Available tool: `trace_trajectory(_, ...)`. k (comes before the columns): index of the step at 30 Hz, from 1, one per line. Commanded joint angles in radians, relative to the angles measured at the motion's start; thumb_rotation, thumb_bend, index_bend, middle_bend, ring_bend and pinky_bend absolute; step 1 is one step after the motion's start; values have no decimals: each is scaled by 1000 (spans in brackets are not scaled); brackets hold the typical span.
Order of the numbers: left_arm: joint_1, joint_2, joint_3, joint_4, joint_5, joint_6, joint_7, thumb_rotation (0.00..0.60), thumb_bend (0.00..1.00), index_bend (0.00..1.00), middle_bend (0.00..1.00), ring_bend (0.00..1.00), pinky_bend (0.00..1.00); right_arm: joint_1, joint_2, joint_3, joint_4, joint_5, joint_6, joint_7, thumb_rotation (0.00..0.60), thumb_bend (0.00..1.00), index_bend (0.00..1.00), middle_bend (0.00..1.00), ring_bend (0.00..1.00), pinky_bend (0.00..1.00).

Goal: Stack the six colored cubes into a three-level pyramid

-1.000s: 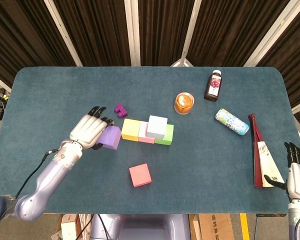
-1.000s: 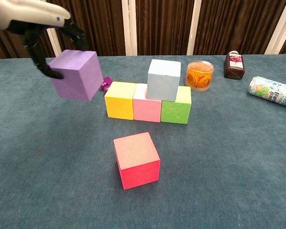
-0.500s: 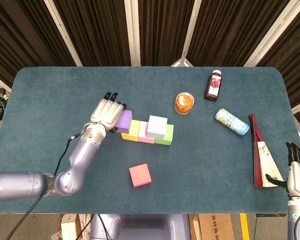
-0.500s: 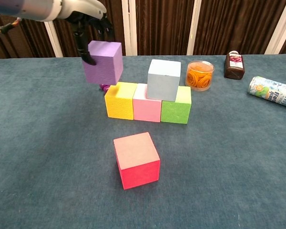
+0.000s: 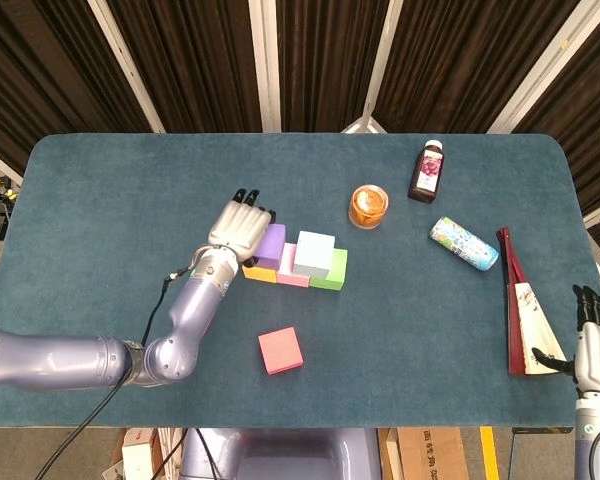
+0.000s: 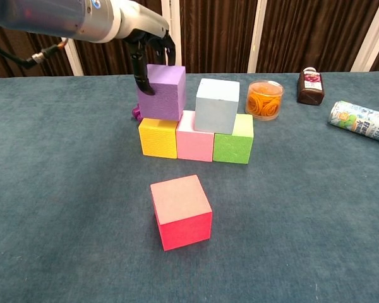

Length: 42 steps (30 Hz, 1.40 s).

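Note:
A row of three cubes stands mid-table: yellow, pink, green. A light blue cube sits on the pink and green ones. My left hand grips a purple cube from the left, low over the yellow cube and close beside the light blue one; contact with the yellow cube cannot be told. A red cube lies alone nearer the front. My right hand hovers at the table's right front edge, fingers apart, holding nothing.
A small purple piece lies behind the yellow cube. At the back right are an orange jar, a dark bottle, and a lying patterned can. A folded fan-like item lies by the right edge.
My left hand has carried the purple cube rightward and down, from left of the row to just above the yellow cube. My right hand has stayed put.

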Motion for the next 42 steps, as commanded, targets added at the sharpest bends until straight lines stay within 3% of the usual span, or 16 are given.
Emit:
trace_trajectory(1,-4,-8,7,4,3,9,-3,600,442,311,331,0,0,-1,1,1,0,0,1,3,600,97,24,70,3,0)
trace_trajectory(42,-14,-106,9,58,52,59,-36,600,392,305,319,0,0,-12,19,8,-9,6,8,23,600,96,35,70,3,0)
